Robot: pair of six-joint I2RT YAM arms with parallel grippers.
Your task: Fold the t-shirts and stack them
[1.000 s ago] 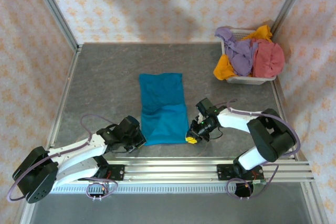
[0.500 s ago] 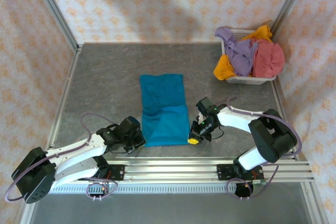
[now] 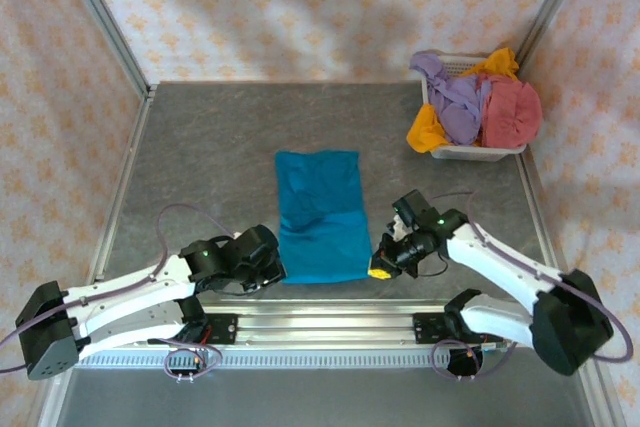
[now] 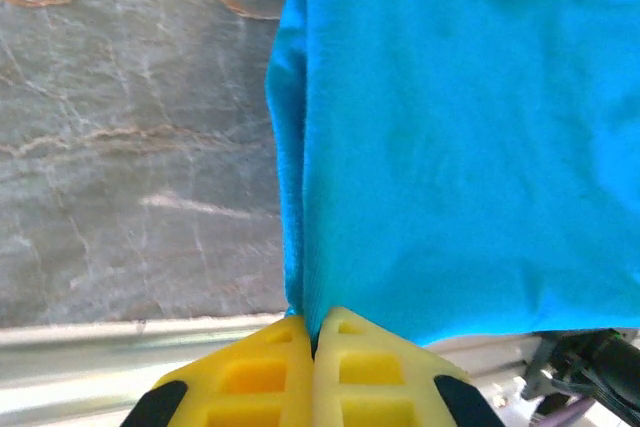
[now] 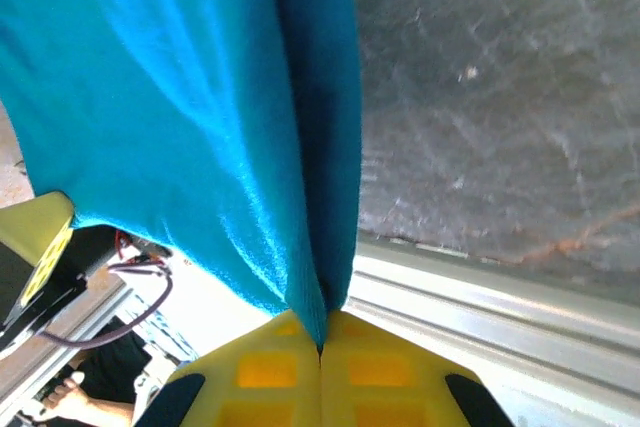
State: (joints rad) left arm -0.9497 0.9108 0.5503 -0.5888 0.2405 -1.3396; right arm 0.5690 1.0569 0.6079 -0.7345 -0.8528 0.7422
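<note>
**Top external view.** The teal t-shirt (image 3: pixel 320 215) lies as a narrow oblong at mid-bench, long axis running near to far. My left gripper (image 3: pixel 272 271) sits at its near-left corner and my right gripper (image 3: pixel 379 269) at its near-right corner. The bench (image 3: pixel 200 147) around it is bare. Far right, the white basket (image 3: pixel 468 152) holds the lavender t-shirt (image 3: pixel 455 102), the orange-yellow t-shirt (image 3: pixel 427 131) and the dusty red t-shirt (image 3: pixel 513 112), none folded.

**Left wrist view.** The left gripper (image 4: pixel 313 347) is closed, its yellow fingers (image 4: pixel 260 372) pinching the shirt's edge. Only a thin margin of cloth enters the pinch. The near hem is raised over the rail (image 4: pixel 90 333).

**Right wrist view.** The right gripper (image 5: pixel 320 359) is likewise clamped on a corner of the teal t-shirt (image 5: pixel 170 87), the cloth bunched into a vertical pleat above the pads.

**Risks, in my judgement.**
- The shallow bite may let a corner slip free under tension.
- I cannot tell whether each pinch holds every layer. A missed layer would sag and spoil the fold.
- Unequal travel of the two arms would skew the hem.
- The right-side pleat may set as a crease.
</note>
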